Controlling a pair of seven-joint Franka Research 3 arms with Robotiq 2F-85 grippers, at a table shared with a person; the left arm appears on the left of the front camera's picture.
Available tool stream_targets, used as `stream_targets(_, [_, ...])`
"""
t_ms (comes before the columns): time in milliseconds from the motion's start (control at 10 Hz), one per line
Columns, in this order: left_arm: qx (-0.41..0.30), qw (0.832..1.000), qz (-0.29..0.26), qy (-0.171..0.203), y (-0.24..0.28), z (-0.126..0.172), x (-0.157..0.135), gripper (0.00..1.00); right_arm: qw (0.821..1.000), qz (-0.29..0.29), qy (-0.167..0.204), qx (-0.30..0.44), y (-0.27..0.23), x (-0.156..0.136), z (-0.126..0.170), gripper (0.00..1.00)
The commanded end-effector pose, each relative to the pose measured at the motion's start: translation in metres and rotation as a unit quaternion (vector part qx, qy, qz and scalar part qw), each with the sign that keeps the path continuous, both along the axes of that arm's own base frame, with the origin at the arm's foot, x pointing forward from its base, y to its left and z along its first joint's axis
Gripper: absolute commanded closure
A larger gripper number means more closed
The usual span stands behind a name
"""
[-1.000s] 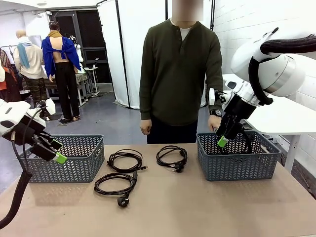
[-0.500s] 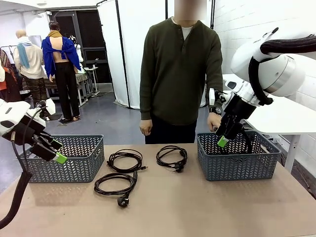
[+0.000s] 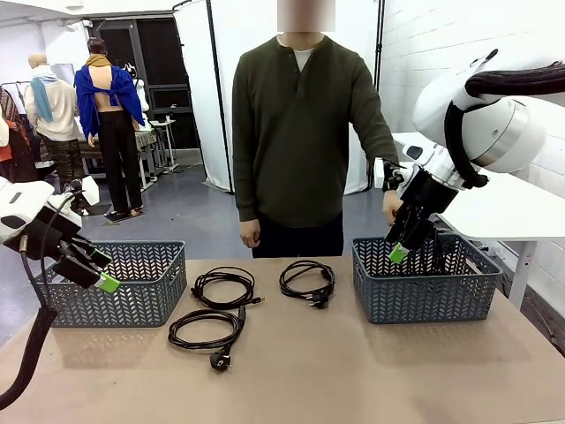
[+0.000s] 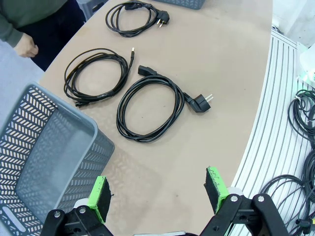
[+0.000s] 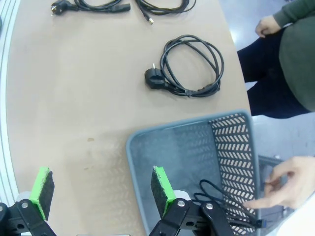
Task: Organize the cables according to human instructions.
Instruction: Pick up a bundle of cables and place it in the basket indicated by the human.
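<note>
**Cables: three coils on the table, a fourth in the right basket**

Counted: four cables, two baskets, two grippers, one person.

At the left, the left gripper [image 3: 102,270] hangs just in front of the left basket [image 3: 132,305]. Its jaws are spread wide with nothing between them. In the left wrist view, part of that basket is cut off by the picture's edge.

Three black coils lie on the table [image 3: 353,371] between the baskets. The left rear coil [image 3: 223,271] and the nearest coil [image 3: 205,343] sit close together. The right rear coil [image 3: 323,284] lies a little apart.

The fourth cable [image 5: 219,191] lies inside the right basket [image 3: 424,296]. A loop, several strands and a connector end of it show, and the rest runs behind a finger and off the bottom edge.

The right gripper [image 3: 415,252] hovers over that basket, fingers apart and empty. The person's hand [image 5: 290,184] reaches to the basket's far side. Whether it touches the cable is hard to tell.
</note>
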State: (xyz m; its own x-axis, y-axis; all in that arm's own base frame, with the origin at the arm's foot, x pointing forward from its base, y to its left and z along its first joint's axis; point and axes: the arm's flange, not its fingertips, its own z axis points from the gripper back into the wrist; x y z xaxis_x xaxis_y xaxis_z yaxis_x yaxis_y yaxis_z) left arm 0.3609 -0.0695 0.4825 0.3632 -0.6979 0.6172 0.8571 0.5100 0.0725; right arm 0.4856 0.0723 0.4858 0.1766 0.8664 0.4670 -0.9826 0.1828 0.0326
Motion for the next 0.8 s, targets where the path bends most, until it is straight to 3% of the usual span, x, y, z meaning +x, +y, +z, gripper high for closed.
stream_targets(0, [-0.008, 1.000, -0.011, -0.001, 0.003, -0.002, 0.003, 0.00, 1.000, -0.004, -0.001, 0.007, 0.000, 0.000, 0.001, 0.00])
stream_targets(500, [-0.008, 1.000, -0.011, -0.001, 0.003, -0.002, 0.003, 0.00, 1.000, -0.023, -0.005, -0.001, 0.026, 0.018, 0.007, 0.00])
stream_targets(700, [-0.008, 1.000, -0.011, -0.001, 0.003, -0.002, 0.003, 0.00, 1.000, 0.007, -0.006, -0.024, 0.050, 0.033, 0.006, 0.00])
